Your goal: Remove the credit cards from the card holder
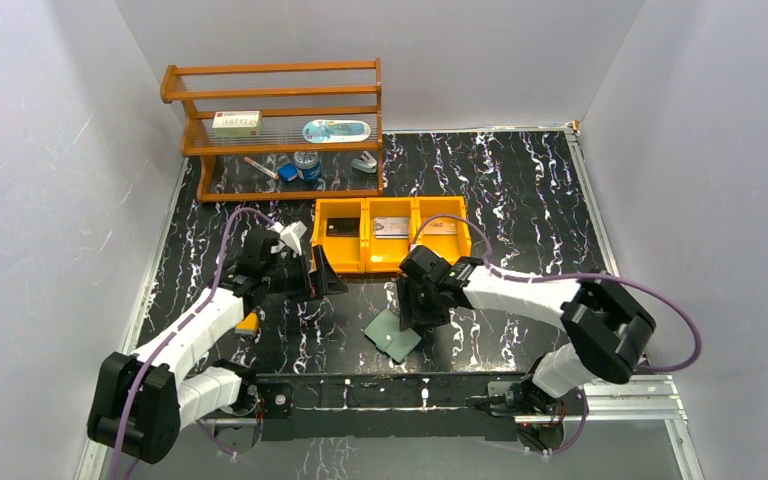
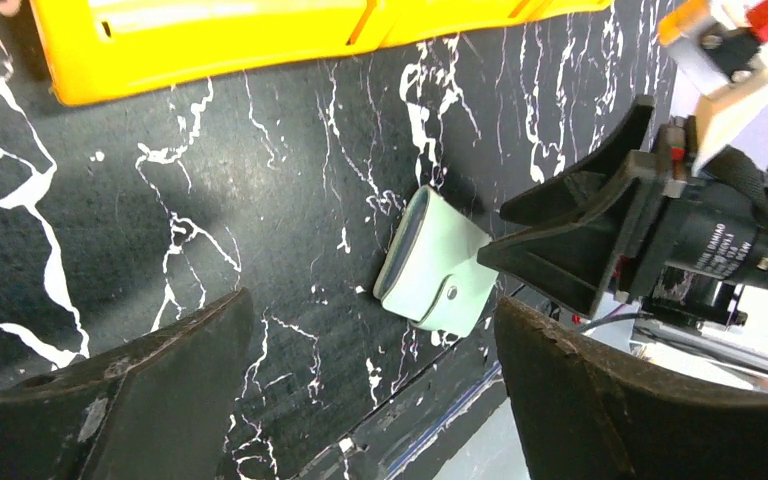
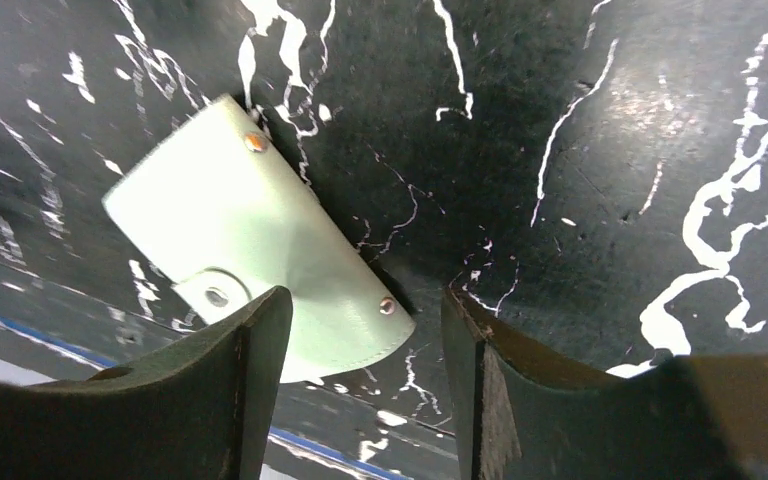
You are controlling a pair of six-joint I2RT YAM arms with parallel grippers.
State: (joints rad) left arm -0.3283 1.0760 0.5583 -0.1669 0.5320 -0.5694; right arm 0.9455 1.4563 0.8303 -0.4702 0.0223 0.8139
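Observation:
The muted-green card holder lies folded flat on the black marbled table near the front edge. It also shows in the left wrist view and in the right wrist view, with its snap tab showing. My right gripper is open just above the holder's corner, one finger over its edge. My left gripper is open and empty, to the holder's left. A black card and a silver-grey card lie in the orange tray. I cannot make out the tan card.
The orange three-compartment tray stands just behind both grippers. A wooden rack at the back left holds a white box and small items. A metal rail runs along the front edge. White walls enclose the table.

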